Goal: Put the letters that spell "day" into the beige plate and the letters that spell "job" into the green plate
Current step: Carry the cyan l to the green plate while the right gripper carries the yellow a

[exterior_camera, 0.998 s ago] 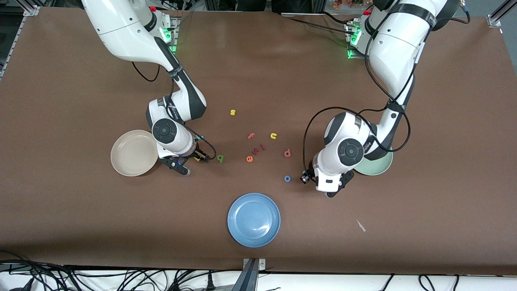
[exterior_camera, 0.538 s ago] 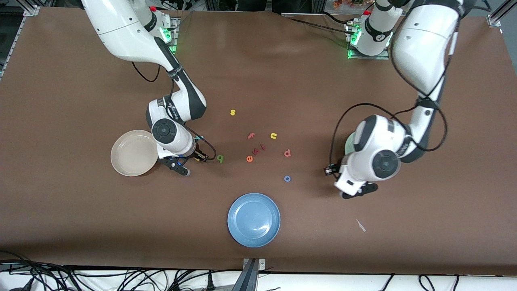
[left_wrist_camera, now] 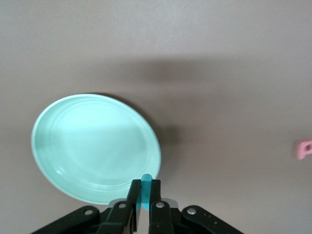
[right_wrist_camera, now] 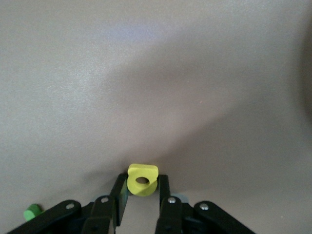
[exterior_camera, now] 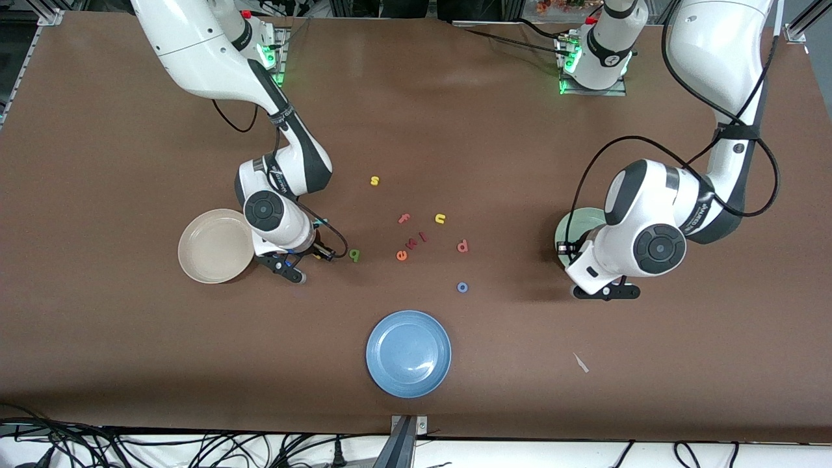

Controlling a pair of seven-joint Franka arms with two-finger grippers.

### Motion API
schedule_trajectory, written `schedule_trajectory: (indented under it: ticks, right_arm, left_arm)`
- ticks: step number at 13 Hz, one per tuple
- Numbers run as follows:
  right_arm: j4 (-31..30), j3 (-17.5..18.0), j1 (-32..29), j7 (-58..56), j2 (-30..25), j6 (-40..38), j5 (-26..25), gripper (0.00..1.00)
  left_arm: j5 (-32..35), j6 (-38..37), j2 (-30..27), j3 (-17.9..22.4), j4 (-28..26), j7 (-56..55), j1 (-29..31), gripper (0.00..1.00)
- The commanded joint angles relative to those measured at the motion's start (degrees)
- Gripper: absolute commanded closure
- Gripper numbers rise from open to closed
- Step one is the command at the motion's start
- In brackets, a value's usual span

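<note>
I see the left gripper [left_wrist_camera: 144,201] clamped on a teal letter [left_wrist_camera: 145,187], probably the "j", up over the edge of the green plate [left_wrist_camera: 92,146]. My right gripper [right_wrist_camera: 142,195] sits low at the table beside the beige plate [exterior_camera: 214,245], its fingers closing on the yellow "a" [right_wrist_camera: 142,180] between them. The green "d" [exterior_camera: 354,255] lies just beside it, untouched.
</note>
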Motion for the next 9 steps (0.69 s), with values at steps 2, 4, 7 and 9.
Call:
schedule_trajectory:
  ticks: [2,4,7,9]
  right_arm:
    - [1.05,0.41,-0.51,-0.37,0.95,0.36,-0.33,0.7]
    - [1.05,0.41,-0.51,-0.37,0.86,0.36,-0.24,0.72]
    - [1.05,0.41,-0.51,-0.29,0.86,0.36,-0.15,0.74]
    - [1.14,0.41,-0.51,-0.37,0.78,0.28,-0.15,0.76]
  left_arm:
    - [4.57,4.41,-4.52,-0.32,-9.79,5.43,2.09,1.0]
    - [4.39,8.63,-5.93,-0.5,-15.94,7.81,4.64,1.0]
    - [4.66,15.48,-6.03,-0.41,-21.75,11.69,6.23,1.0]
    - [4.66,17.87,-5.15,-0.32,-23.7,11.95,6.67,1.0]
